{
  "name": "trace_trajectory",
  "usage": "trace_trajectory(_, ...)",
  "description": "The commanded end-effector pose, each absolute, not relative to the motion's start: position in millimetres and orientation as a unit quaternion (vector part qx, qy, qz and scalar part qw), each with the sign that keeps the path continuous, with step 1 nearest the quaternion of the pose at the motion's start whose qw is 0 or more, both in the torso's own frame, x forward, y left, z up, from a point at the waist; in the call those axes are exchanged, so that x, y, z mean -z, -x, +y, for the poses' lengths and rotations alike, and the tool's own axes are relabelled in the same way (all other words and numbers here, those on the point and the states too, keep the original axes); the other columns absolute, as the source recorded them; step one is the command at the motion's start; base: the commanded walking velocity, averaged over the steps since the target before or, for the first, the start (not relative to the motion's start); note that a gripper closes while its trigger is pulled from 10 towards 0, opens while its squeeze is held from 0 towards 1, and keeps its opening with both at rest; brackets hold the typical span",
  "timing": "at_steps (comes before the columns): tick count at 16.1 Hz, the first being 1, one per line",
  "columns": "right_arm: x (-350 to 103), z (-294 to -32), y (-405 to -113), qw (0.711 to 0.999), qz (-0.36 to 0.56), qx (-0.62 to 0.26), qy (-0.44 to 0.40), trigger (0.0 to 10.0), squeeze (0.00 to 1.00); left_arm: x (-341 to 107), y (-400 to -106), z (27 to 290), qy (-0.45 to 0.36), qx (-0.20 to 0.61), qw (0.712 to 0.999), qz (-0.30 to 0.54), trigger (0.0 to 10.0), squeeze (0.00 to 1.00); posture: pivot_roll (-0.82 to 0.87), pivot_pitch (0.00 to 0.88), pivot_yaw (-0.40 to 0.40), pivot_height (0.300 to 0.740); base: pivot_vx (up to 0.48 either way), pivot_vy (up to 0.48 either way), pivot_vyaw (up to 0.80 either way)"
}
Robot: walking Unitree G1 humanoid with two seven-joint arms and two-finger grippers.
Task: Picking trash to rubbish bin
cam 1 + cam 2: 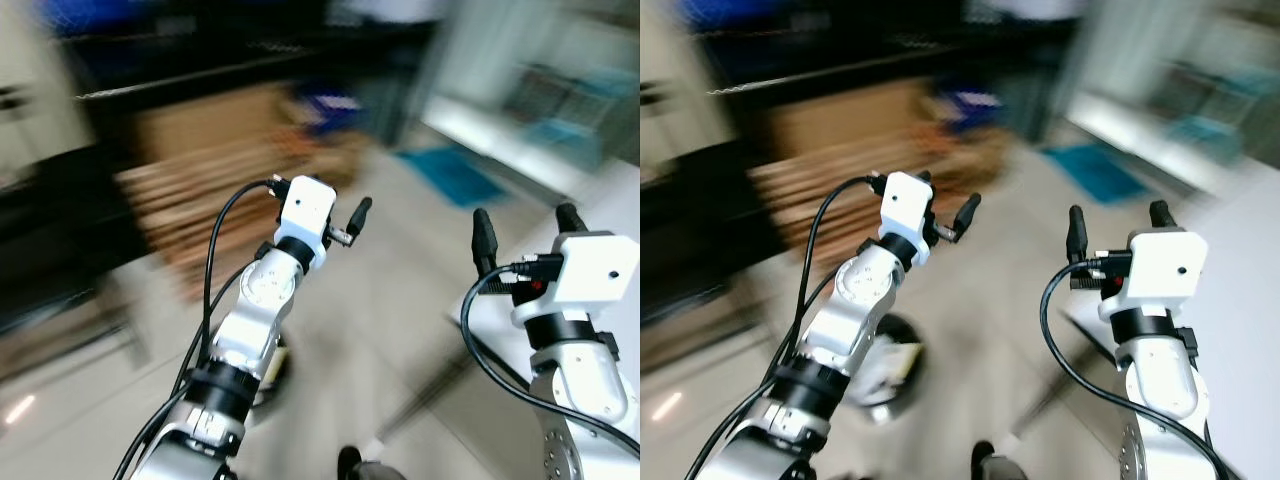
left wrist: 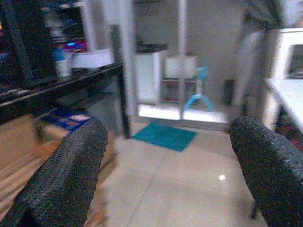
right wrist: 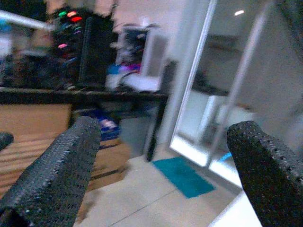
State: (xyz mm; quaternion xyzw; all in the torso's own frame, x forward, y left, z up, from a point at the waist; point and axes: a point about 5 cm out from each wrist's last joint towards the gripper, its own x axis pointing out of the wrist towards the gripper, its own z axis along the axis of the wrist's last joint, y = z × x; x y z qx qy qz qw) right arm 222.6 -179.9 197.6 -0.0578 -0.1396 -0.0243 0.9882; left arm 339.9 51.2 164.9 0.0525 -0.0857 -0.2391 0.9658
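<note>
Both arms are raised in front of me and the head views are blurred by motion. My left gripper (image 2: pixel 168 130) is open, with only floor between its black fingers (image 2: pixel 71 165). My right gripper (image 1: pixel 527 225) is also open and holds nothing; its fingers (image 3: pixel 61 161) frame a dark shelf and a glass door. A round dark bin (image 1: pixel 890 365) with pale contents stands on the floor under my left arm, partly hidden by it. I cannot make out any loose trash.
Brown cardboard boxes (image 1: pixel 220 170) are stacked ahead on the left under a dark shelf (image 1: pixel 180 60). A teal mat (image 1: pixel 455 175) lies on the pale tiled floor near a glass door (image 2: pixel 182 61). A white table edge (image 1: pixel 1250 260) stands at the right.
</note>
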Motion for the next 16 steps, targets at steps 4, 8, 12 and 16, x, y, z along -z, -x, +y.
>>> trace_trajectory(4, -204.1, -186.0, -221.2, 0.986, -0.144, 0.044, 0.066, 10.0, 0.00, -173.2, -341.5, 36.1, -0.028, 0.261, 0.961, -0.092, 10.0, 0.00, 0.05, 0.037, -0.050, 0.740, 0.000, 0.000, -0.79)
trace_trajectory(8, -206.6, -187.8, -223.4, 0.985, -0.147, 0.062, 0.060, 10.0, 0.00, -176.1, -345.1, 29.1, -0.020, 0.273, 0.957, -0.091, 10.0, 0.00, 0.04, 0.023, -0.045, 0.740, 0.000, 0.000, -0.78)
trace_trajectory(12, -206.2, -190.2, -225.3, 0.985, -0.142, 0.083, 0.049, 10.0, 0.00, -174.4, -344.7, 29.0, -0.012, 0.272, 0.958, -0.085, 10.0, 0.00, 0.05, 0.035, -0.046, 0.740, 0.000, 0.000, -0.77)
trace_trajectory(16, -204.9, -191.6, -227.2, 0.985, -0.135, 0.097, 0.045, 10.0, 0.00, -174.5, -345.6, 27.6, -0.002, 0.280, 0.957, -0.078, 10.0, 0.00, 0.05, 0.036, -0.041, 0.740, 0.000, 0.000, -0.76)
